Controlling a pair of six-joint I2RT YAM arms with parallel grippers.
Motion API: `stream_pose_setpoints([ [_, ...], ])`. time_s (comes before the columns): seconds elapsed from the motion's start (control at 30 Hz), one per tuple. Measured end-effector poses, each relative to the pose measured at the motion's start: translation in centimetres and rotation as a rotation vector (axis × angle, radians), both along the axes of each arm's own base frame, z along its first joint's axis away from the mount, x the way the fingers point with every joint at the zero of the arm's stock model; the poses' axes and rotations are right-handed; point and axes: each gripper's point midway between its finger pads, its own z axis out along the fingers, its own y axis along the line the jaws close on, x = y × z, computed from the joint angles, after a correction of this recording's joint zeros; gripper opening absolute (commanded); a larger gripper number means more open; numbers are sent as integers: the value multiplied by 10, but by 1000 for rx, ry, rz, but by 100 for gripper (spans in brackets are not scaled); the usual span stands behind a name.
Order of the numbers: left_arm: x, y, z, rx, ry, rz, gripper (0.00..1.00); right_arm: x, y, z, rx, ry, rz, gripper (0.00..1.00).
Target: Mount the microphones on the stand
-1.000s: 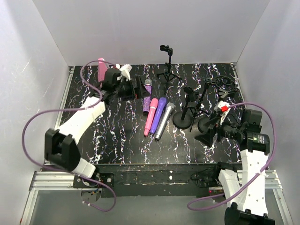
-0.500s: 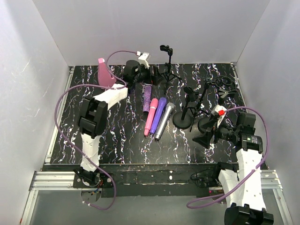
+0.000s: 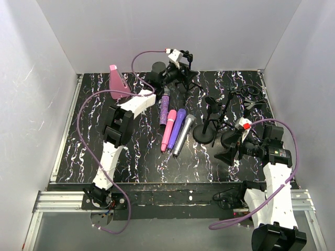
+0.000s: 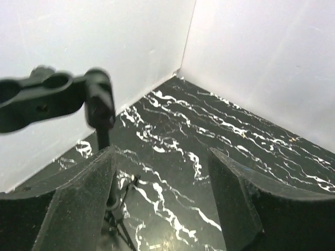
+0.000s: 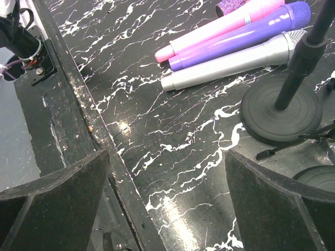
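Note:
Four microphones lie side by side mid-table: glittery purple [image 3: 165,107], pink [image 3: 168,129], plain purple [image 3: 177,124] and silver-grey [image 3: 183,135]. A small tripod stand [image 3: 187,70] stands at the back. My left gripper [image 3: 182,77] is right at it, open. In the left wrist view the stand's clip [image 4: 49,99] and pole [image 4: 103,137] sit by the left finger, with nothing between the fingers of the left gripper [image 4: 162,152]. My right gripper [image 3: 230,151] [image 5: 166,154] hangs open and empty over the near right of the table. Ahead of it lie the pink [image 5: 220,27], purple [image 5: 246,32] and silver [image 5: 225,65] microphones.
A pink wedge block [image 3: 116,81] stands at the back left. Two round-base stands [image 3: 204,133] [image 3: 230,138] and another tripod stand [image 3: 245,97] crowd the right side. White walls enclose three sides. The table's front edge [image 5: 78,99] runs below the right gripper.
My left arm has swung right along the back, from beside the pink block to the tripod stand, and its jaws have narrowed somewhat. The right arm has barely moved.

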Motion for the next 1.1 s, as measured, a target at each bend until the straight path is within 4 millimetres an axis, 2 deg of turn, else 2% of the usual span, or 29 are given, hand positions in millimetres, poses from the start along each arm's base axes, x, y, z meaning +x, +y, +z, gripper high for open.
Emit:
stream_pose_setpoints([
  [0.17,9,-18,7,-10,-65,11,58,-2,2,2,6,-20,20,98],
  [0.3,23,-22,-4,1,-75,50,57,-4,3,3,14,-29,35,98],
  [0.4,29,-20,-16,27,-57,87,57,-5,4,3,17,-29,40,98],
  [0.53,33,-17,-20,36,-70,134,57,-5,4,3,18,-34,46,98],
  [0.7,39,-7,-41,63,-45,200,55,-5,5,3,21,-34,52,98],
  [0.77,41,-5,-44,68,-38,220,54,-5,5,2,23,-30,54,98],
  [0.93,47,-1,-33,48,-53,254,49,-7,5,2,27,-22,58,98],
  [1.1,57,-7,-7,-4,-110,262,39,-7,6,1,27,-27,65,98],
])
